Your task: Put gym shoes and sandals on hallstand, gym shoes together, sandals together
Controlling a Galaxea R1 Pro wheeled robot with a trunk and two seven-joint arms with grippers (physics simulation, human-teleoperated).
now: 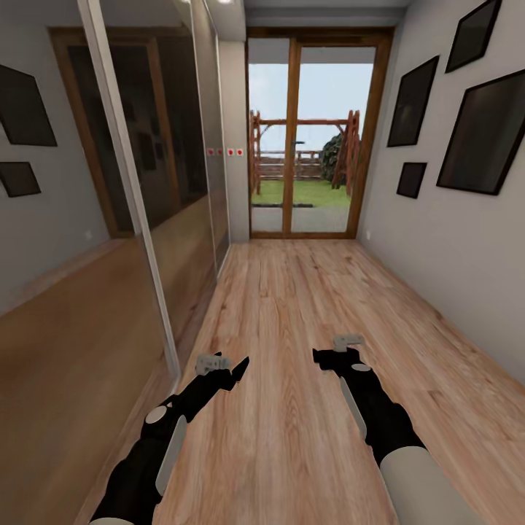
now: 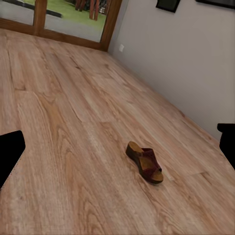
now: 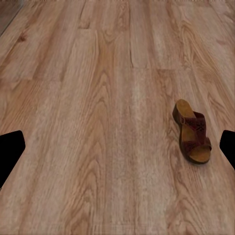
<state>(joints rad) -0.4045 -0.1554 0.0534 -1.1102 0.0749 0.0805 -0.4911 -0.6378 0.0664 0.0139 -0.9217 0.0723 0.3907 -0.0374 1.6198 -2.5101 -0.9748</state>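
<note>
Still the search-and-approach step — both grippers, left (image 1: 235,372) and right (image 1: 329,359), jaws wide and empty, next must reach down to the brown sandal (image 3: 192,131) on the corridor floor (image 1: 292,306).

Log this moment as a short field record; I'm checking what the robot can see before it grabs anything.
place: corridor, wood floor, glass door at far end
left side: mirrored panels
right wall: dark frames
sandal: one, lying flat on the floor, also in the left wrist view
left pincer: empty, above the floor
right pincer: empty, above the floor
wrist views: fingertips at the frame edges, wide apart
task state: sandal not yet picked up
</note>
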